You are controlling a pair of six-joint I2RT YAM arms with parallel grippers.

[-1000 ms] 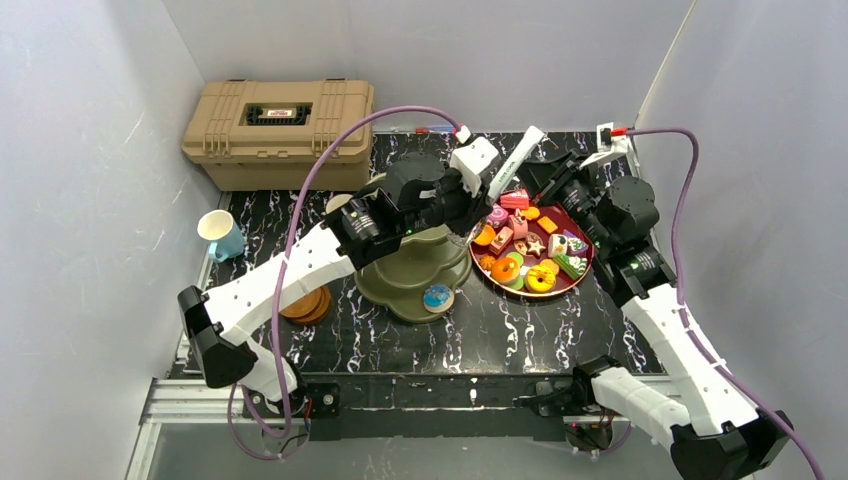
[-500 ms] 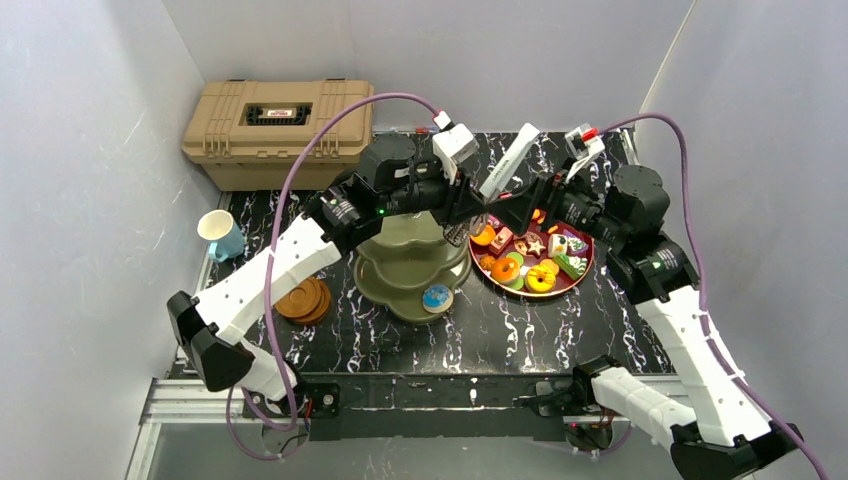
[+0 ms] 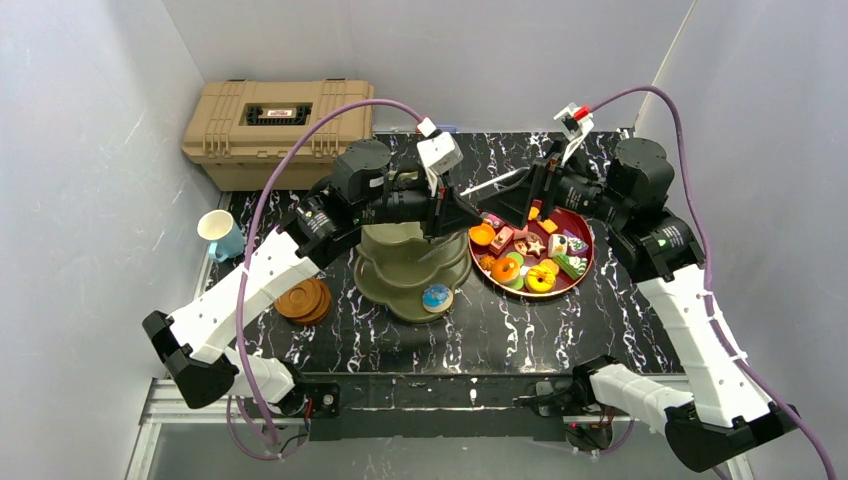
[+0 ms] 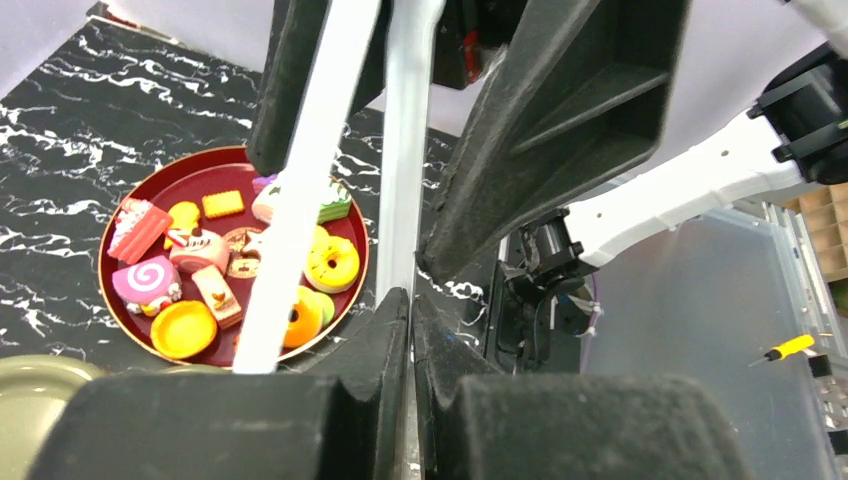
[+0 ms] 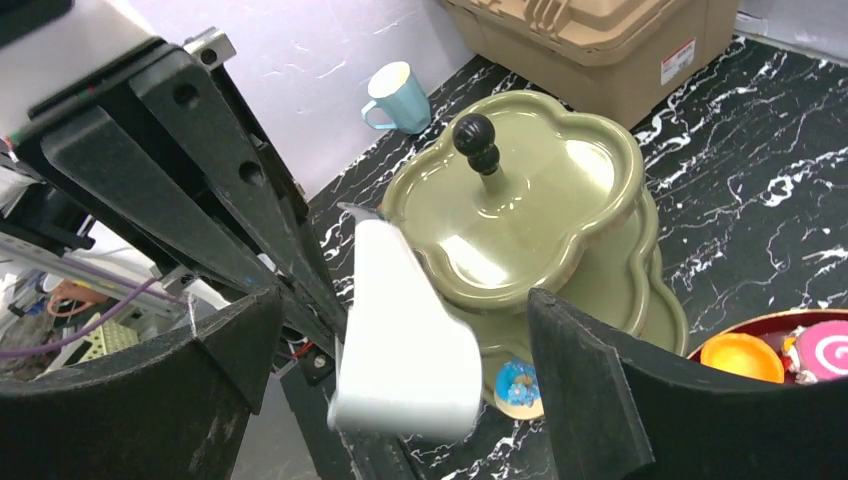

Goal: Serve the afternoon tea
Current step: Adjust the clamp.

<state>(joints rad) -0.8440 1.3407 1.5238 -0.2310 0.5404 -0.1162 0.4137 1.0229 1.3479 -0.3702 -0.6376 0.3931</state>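
A pair of white tongs (image 3: 495, 184) hangs in the air between the two arms, above the gap between stand and plate. My left gripper (image 3: 446, 211) (image 4: 412, 300) is shut on one thin blade of the tongs (image 4: 405, 150); the other blade (image 4: 305, 210) runs free beside it. My right gripper (image 3: 520, 198) (image 5: 400, 305) stands open, its fingers wide on either side of the tongs' broad end (image 5: 405, 340). The olive three-tier stand (image 3: 405, 268) (image 5: 545, 200) with black knob (image 5: 475, 140) holds one blue doughnut (image 3: 437, 297) on its bottom tier.
A dark-red plate (image 3: 583, 272) (image 4: 110, 315) full of toy pastries sits right of the stand. A white-and-blue cup (image 3: 220, 235) (image 5: 395, 92) stands at the far left, wooden saucers (image 3: 306, 300) are stacked in front of it, and a tan toolbox (image 3: 275, 125) is at the back left.
The right gripper has opened and let go of the tongs, while the left gripper has shut on them. Both wrists have risen and drawn back; the tongs now lie flatter.
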